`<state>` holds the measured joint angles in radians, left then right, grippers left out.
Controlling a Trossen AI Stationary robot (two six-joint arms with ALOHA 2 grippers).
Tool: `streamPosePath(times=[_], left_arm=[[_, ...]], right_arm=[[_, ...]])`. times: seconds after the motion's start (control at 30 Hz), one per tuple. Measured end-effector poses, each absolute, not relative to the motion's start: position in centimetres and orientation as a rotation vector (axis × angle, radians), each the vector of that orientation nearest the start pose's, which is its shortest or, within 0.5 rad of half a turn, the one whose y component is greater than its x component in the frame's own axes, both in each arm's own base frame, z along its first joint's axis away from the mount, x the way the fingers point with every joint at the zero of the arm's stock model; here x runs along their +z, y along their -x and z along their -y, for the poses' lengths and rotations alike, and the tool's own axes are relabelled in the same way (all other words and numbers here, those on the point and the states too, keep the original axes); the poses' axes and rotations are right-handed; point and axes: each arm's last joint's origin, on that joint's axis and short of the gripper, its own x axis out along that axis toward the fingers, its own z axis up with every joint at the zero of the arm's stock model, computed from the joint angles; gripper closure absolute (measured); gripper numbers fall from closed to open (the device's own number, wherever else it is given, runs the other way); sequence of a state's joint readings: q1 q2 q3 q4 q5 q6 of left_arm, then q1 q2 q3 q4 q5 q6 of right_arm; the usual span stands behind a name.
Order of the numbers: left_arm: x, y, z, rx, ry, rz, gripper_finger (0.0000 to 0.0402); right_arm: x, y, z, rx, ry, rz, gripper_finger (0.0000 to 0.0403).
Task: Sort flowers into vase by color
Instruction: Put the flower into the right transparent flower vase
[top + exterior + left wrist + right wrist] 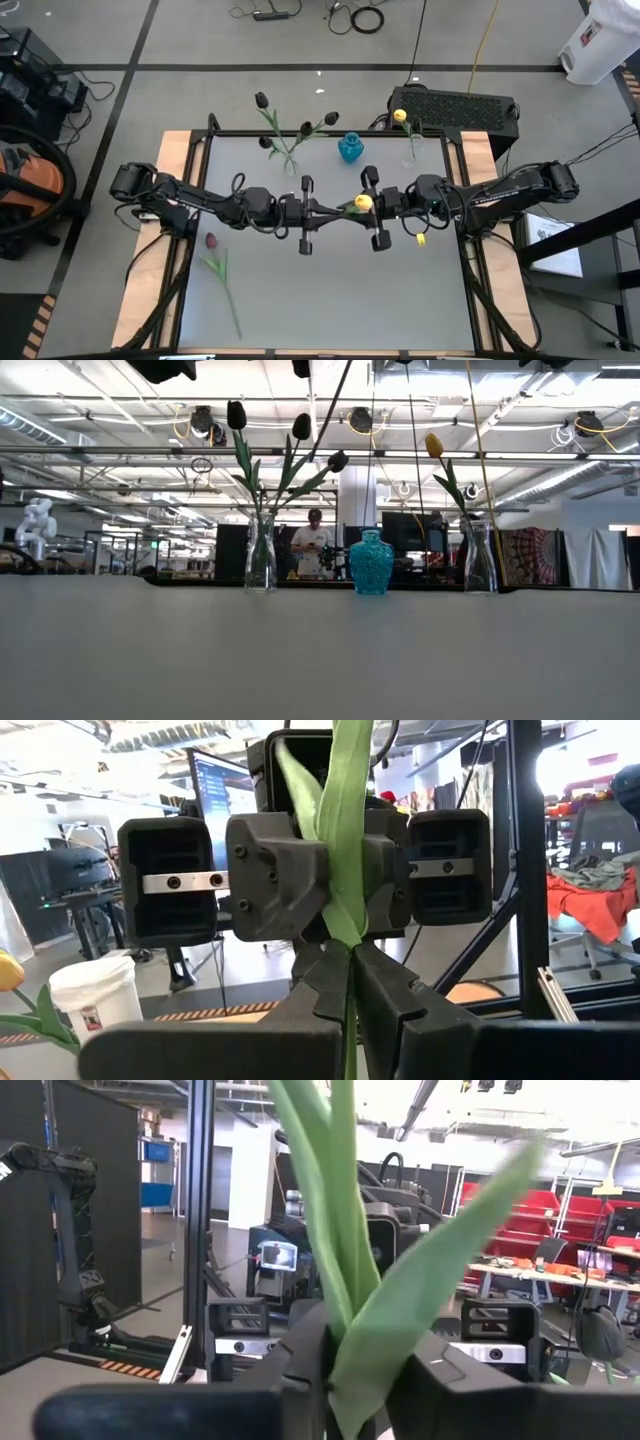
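A yellow tulip (363, 201) is held in the air over the table's middle, between both grippers, which face each other. My left gripper (330, 211) comes from the left and is shut on its stem. My right gripper (352, 206) comes from the right and is shut on its leaves. A dark red tulip (211, 241) lies flat on the table near the left edge. At the far edge stand a clear bottle with black tulips (290, 160) (261, 555), a blue vase (349, 148) (371, 563) and a clear bottle with one yellow tulip (410, 150) (479, 557). My left gripper pinches the green stem (350, 982) between its two fingers, just below where a leaf (345, 830) spreads. Its fingers lie level, from the table's left, across the upright stem. The flower is lifted clear of the table. My right gripper pinches a bunch of green leaves (352, 1342) between its two fingers, level, from the table's right. The leaves stand up past the fingers. The stem itself is hidden behind the leaves.
The three vessels line the far edge of the grey table top (330, 300). A black box (455, 106) sits beyond the far right corner. Wooden side rails (170, 230) flank the table. A person (313, 545) stands in the room behind.
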<state>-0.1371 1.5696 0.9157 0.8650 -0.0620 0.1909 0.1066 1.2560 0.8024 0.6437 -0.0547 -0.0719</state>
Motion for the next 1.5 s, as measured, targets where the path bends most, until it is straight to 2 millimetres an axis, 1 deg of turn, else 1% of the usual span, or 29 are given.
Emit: streamPosePath(times=[0.33, 0.5, 0.6, 0.77, 0.87, 0.97, 1.17, 1.3, 1.4, 1.5], left_arm=[[28.6, -34.2, 4.5, -0.054, -0.169, 0.214, 0.0388], [28.5, -34.2, 4.5, -0.037, -0.169, 0.201, 0.0387], [28.5, -34.2, 4.5, -0.026, -0.178, 0.195, 0.0371], [28.3, -34.2, 4.5, 0.047, -0.198, 0.155, 0.0322], [28.3, -33.9, 4.4, 0.096, -0.205, 0.102, 0.0299], [28.5, -33.3, 4.2, 0.136, -0.215, 0.035, 0.0288], [28.9, -32.0, 4.2, 0.178, -0.211, -0.077, 0.0286], [28.5, -31.1, 4.3, 0.196, -0.215, -0.189, 0.0286], [28.2, -30.3, 4.2, 0.251, -0.242, -0.275, 0.0286], [27.9, -29.5, 3.8, 0.344, -0.259, -0.358, 0.0286]], right_arm=[[31.9, -27.8, -3.1, 0.154, 0.067, 0.196, 0.0394], [31.9, -27.8, -3.1, 0.152, 0.067, 0.193, 0.0397], [31.8, -27.8, -3.1, 0.151, 0.063, 0.184, 0.0399], [32.3, -26.9, -2.9, 0.127, 0.061, 0.153, 0.0399], [32.8, -25.8, -2.7, 0.080, 0.062, 0.114, 0.0399], [33.6, -24.2, -2.4, 0.039, 0.063, 0.090, 0.0399], [35.2, -20.0, -1.6, -0.082, 0.072, 0.051, 0.0399], [35.9, -17.0, -1.0, -0.186, 0.084, 0.037, 0.0399], [36.3, -15.1, -0.6, -0.264, 0.093, 0.033, 0.0399], [36.3, -13.9, -0.1, -0.379, 0.123, 0.015, 0.0399]])
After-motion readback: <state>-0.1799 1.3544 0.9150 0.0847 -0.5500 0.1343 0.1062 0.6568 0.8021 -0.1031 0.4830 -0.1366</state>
